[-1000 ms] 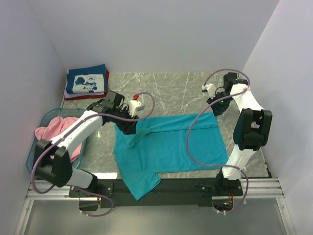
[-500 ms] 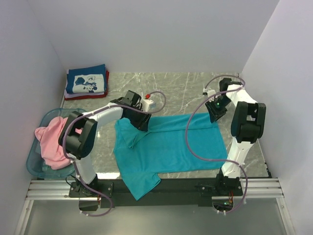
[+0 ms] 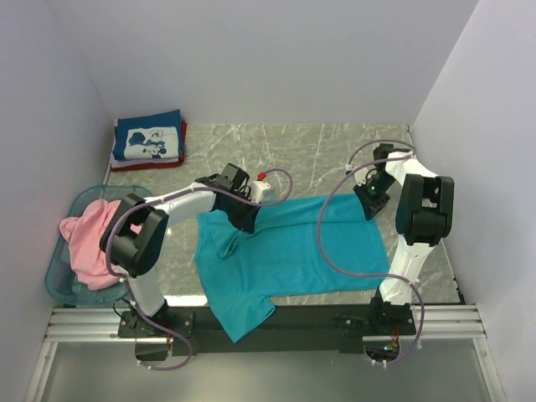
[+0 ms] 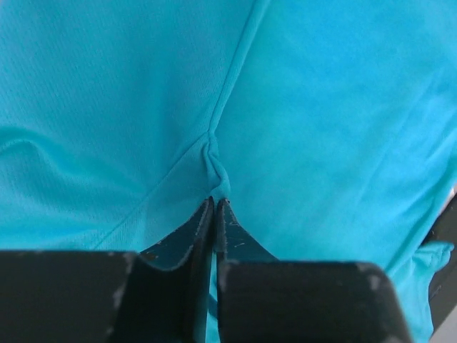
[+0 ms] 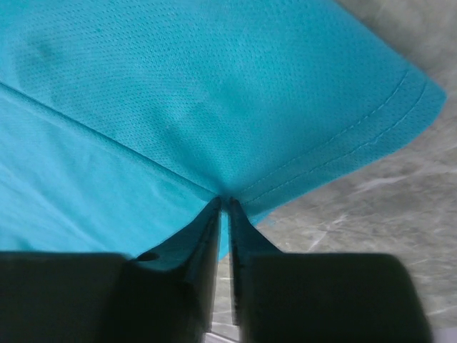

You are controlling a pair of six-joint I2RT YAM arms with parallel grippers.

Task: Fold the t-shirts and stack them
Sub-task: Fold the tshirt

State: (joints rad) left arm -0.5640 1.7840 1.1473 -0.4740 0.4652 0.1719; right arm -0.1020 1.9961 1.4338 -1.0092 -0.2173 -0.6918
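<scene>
The teal t-shirt [image 3: 293, 251] lies spread on the marble table, its far edge folded over toward the front. My left gripper [image 3: 245, 216] is shut on a pinch of the teal cloth near the left shoulder seam [image 4: 216, 168]. My right gripper [image 3: 369, 201] is shut on the shirt's far right hem corner [image 5: 235, 189]. A folded navy t-shirt with white print [image 3: 149, 138] lies on a red one [image 3: 183, 134] at the back left. The pink t-shirt [image 3: 88, 243] is piled in the basket.
A translucent light-blue basket [image 3: 59, 280] stands at the left edge of the table. Bare marble [image 3: 293, 159] lies behind the teal shirt. White walls close the back and sides. One teal sleeve [image 3: 239, 314] hangs over the front edge.
Both grippers have come down to the shirt's folded far edge and closed on it. The left gripper went right, the right gripper came down from the back.
</scene>
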